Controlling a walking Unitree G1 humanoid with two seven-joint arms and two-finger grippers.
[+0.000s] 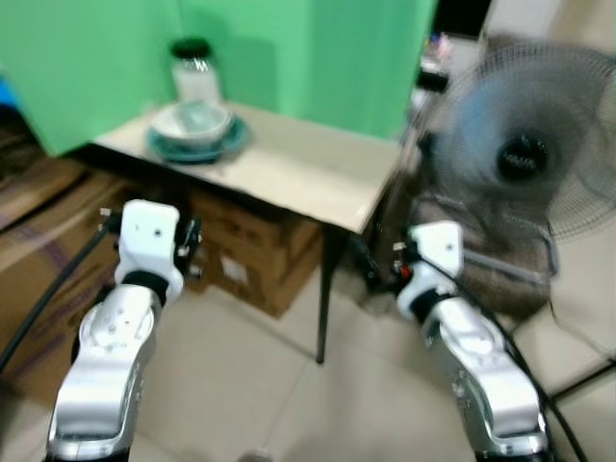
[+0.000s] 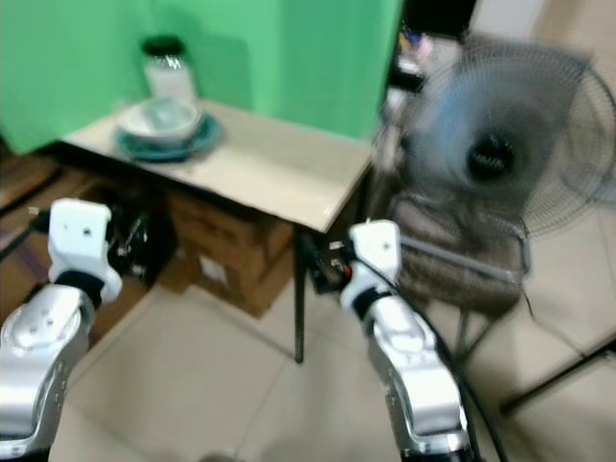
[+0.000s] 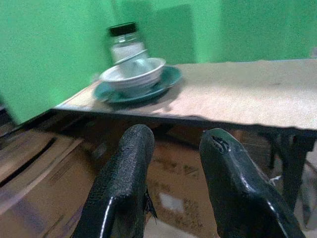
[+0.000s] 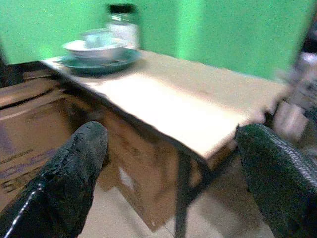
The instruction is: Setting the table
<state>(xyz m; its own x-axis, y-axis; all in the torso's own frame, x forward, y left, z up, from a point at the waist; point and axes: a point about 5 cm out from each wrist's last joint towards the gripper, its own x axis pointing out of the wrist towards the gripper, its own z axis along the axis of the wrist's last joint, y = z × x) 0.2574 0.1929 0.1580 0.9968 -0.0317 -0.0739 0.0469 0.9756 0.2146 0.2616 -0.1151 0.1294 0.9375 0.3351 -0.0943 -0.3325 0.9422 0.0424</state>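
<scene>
Green backdrop behind the desk [image 1: 289,164] in the head views, and the tableware is bunched at the far left corner, I'd guess stacked to save room: one white bowl [image 1: 192,120] on one teal plate [image 1: 197,144], one black-lidded jar [image 1: 192,67] just behind, plus one fan [image 1: 525,154] past the right edge. Left wrist view: left gripper [image 3: 173,178] empty, fingers slightly parted, short of the desk. Right wrist view: right gripper [image 4: 173,173] spread wide, holding nothing.
</scene>
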